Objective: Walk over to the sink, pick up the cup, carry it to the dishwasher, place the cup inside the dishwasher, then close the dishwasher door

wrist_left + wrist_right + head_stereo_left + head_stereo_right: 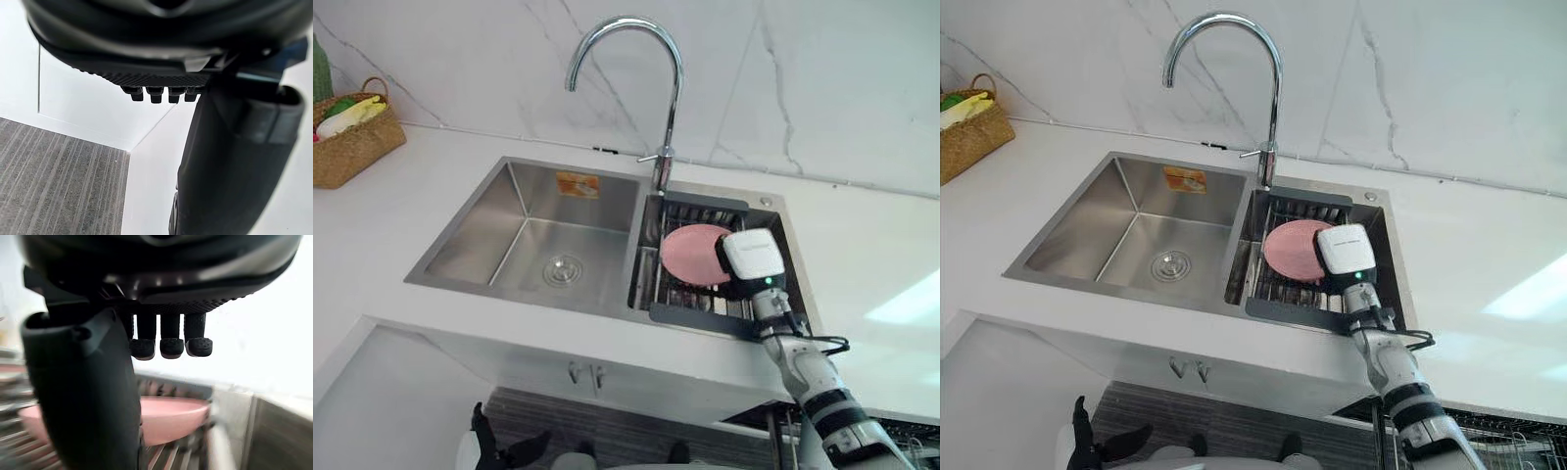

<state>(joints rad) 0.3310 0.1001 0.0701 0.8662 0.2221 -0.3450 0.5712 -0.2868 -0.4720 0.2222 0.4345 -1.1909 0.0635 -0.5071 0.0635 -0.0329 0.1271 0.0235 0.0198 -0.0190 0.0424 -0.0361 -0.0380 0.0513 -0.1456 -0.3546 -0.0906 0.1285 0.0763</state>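
Observation:
A pink round dish [690,253] rests on the dark drying rack [700,318] in the right basin of the steel sink [484,220]. I see no other cup-like thing. My right hand [749,259] hovers over the rack at the dish's right edge. In the right wrist view its thumb [83,396] and straight fingers [171,345] are closed and hold nothing, with the pink dish [171,416] just past them. My left hand [489,446] hangs low beside the cabinet front, open and holding nothing.
A tall curved faucet [671,98] stands behind the divider between the basins. The left basin holds just its drain [563,269]. A wicker basket [347,137] with produce sits on the counter's far left. Wire racking [1518,441] shows below the counter at lower right.

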